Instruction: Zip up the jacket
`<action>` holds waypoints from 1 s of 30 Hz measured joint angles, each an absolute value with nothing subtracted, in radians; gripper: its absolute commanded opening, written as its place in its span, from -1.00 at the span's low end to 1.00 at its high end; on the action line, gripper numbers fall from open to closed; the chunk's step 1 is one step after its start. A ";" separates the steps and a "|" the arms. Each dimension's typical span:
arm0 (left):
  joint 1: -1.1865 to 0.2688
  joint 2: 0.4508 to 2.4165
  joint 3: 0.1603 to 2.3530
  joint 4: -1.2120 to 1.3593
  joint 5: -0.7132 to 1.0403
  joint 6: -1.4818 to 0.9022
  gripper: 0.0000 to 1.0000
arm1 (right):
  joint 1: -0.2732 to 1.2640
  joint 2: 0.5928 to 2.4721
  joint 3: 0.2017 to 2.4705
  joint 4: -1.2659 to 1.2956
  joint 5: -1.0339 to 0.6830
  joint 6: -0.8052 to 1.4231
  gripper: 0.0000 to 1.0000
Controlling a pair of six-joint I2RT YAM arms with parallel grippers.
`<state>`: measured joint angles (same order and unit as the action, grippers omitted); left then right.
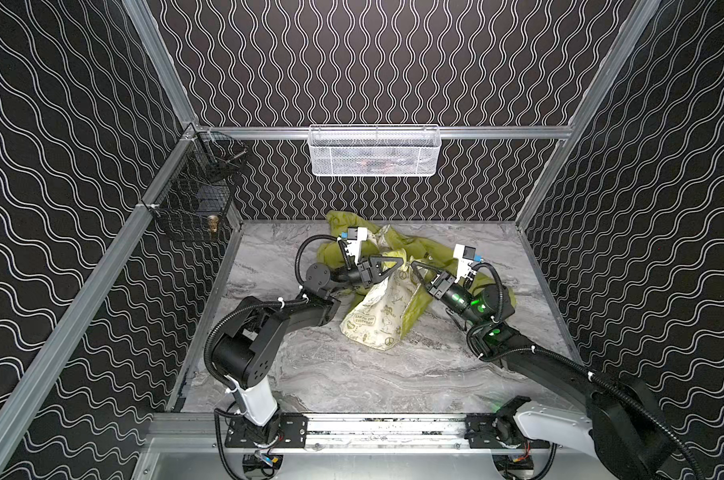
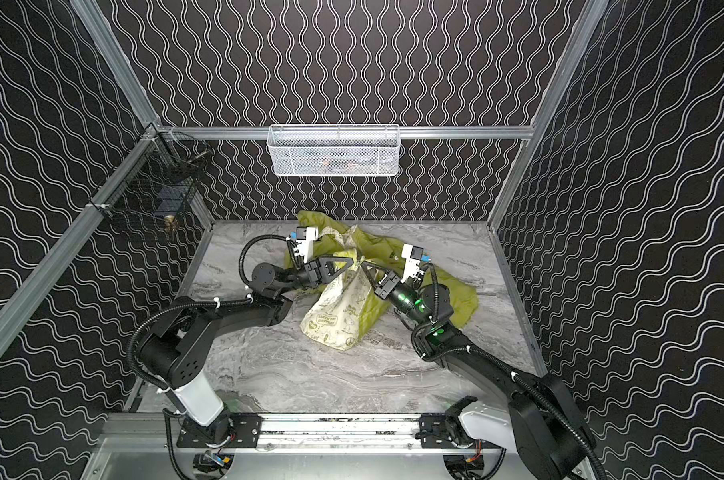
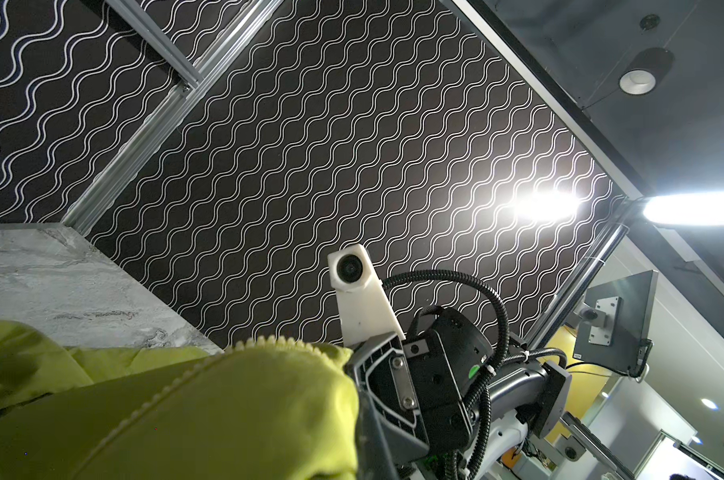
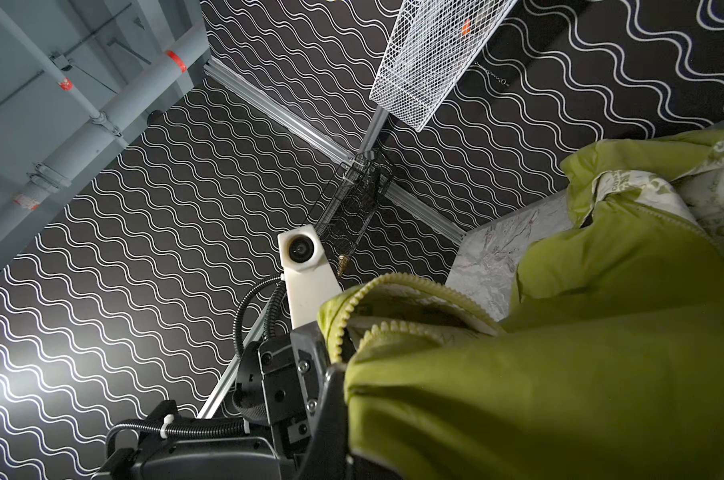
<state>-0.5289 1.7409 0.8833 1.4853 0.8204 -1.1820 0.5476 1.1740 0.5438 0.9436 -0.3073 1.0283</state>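
The jacket (image 1: 331,251) is yellow-green and lies crumpled at the back middle of the marble table (image 1: 352,374). In both top views its cream printed lining (image 1: 376,316) hangs down from a raised fold. My left gripper (image 1: 401,262) and right gripper (image 1: 413,264) meet tip to tip at that fold, each shut on the jacket's edge. In the other top view the jacket (image 2: 462,295), left gripper (image 2: 353,261) and right gripper (image 2: 364,264) stand the same way. Zipper teeth (image 3: 277,343) run along the fabric in the left wrist view. Two open rows of zipper teeth (image 4: 397,279) show in the right wrist view.
A white mesh basket (image 1: 374,151) hangs on the back wall above the jacket. A black wire basket (image 1: 194,195) is fixed at the left wall's corner. Patterned walls enclose the table on three sides, and the arms' mounting rail (image 1: 372,428) runs along the front edge.
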 measured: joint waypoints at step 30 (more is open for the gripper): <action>-0.521 1.748 0.870 1.509 0.797 -1.182 -1.00 | 0.590 1.227 0.570 0.950 -0.263 1.036 -1.00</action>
<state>-0.5209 1.7485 0.8700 1.5093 0.7967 -1.1816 0.5896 1.2274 0.5697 0.9497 -0.2634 1.0363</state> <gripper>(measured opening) 0.056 0.056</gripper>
